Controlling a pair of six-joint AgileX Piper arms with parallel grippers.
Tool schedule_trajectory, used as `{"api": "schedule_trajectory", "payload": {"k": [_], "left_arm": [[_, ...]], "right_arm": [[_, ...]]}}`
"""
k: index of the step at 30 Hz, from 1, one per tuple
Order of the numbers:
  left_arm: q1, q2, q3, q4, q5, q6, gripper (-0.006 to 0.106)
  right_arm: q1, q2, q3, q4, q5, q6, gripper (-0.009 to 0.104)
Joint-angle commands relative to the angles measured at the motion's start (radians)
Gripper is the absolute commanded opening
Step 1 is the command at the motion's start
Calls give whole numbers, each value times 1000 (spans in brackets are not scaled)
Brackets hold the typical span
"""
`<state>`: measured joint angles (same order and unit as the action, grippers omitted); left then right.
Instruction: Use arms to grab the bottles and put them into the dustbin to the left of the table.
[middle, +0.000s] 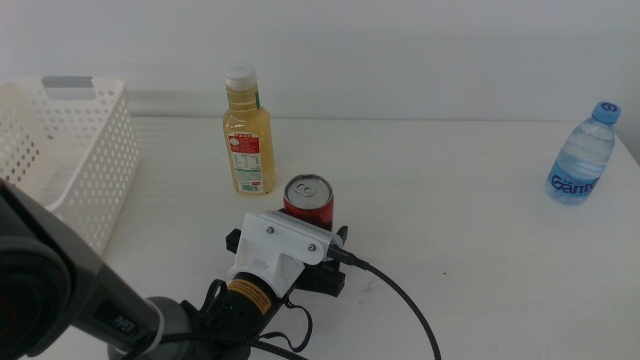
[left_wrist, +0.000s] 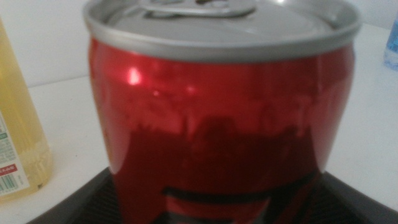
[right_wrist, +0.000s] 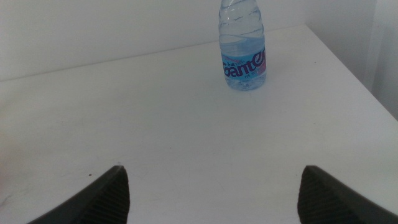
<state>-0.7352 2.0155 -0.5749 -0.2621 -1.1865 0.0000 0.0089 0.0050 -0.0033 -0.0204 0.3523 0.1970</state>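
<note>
A red can (middle: 309, 199) stands on the table (middle: 470, 260) in front of the yellow-juice bottle (middle: 247, 135). My left gripper (middle: 300, 236) reaches in from the bottom left and is open around the can, its white bracket hiding the can's lower half. The left wrist view is filled by the can (left_wrist: 221, 112), with a dark jaw low on each side and the juice bottle (left_wrist: 18, 130) beside it. The water bottle (middle: 583, 158) stands far right. My right gripper (right_wrist: 214, 193) is open and faces the water bottle (right_wrist: 243, 46) from a distance. The dustbin (middle: 70, 150) stands at the left.
A black cable (middle: 400, 295) trails from the left wrist toward the front edge of the table. The table's right edge (right_wrist: 348, 68) runs just past the water bottle. A white wall rises behind the table.
</note>
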Motion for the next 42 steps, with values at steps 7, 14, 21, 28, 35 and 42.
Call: {"api": "schedule_trajectory", "payload": {"k": [7,14,21,28,35,42], "left_arm": [[-1,2,-6,9,-2,0,94],[-1,2,-6,9,-2,0,63],[-1,-92,22,41,20,0,-2],[-1,-367,11,5,499,-9,-2],[83,-625,-189,8,1295,0,-2],[204,-661,-509,130,1907,99,-2]], "right_arm": [[-8,-5,3,-3,-9,-5,74],[-8,-5,3,-3,-9,-5,74],[-8,-5,3,-3,-9,-5,74],[-8,-5,3,-3,-9,-5,74],[-8,-5,3,-3,-9,-5,74],[-8,-5,3,-3,-9,-5,74]]}}
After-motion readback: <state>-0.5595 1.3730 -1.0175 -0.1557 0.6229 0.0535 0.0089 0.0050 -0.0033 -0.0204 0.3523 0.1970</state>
